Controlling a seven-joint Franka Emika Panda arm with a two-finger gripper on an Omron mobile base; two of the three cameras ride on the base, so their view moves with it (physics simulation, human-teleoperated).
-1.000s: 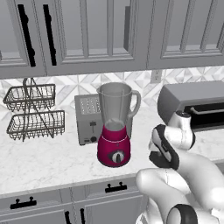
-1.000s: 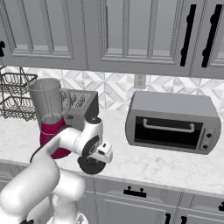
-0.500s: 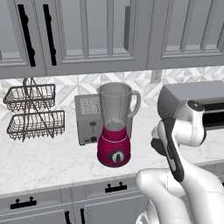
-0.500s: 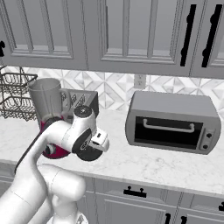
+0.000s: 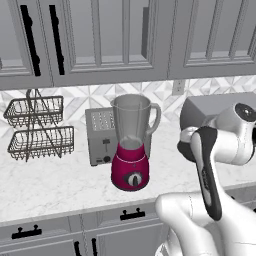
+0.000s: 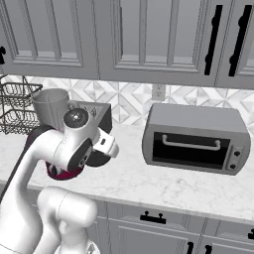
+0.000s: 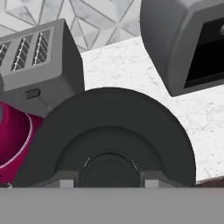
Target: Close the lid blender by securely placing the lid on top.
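Lid (image 7: 118,131) clamped in end effector (image 7: 109,181)

Open-topped blender (image 5: 131,145) stands upright on the counter; black lid (image 7: 109,140) held aloft nearby.

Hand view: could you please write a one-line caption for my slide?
Gripper shut on the black lid, with the toaster, the blender base and the toaster oven behind.
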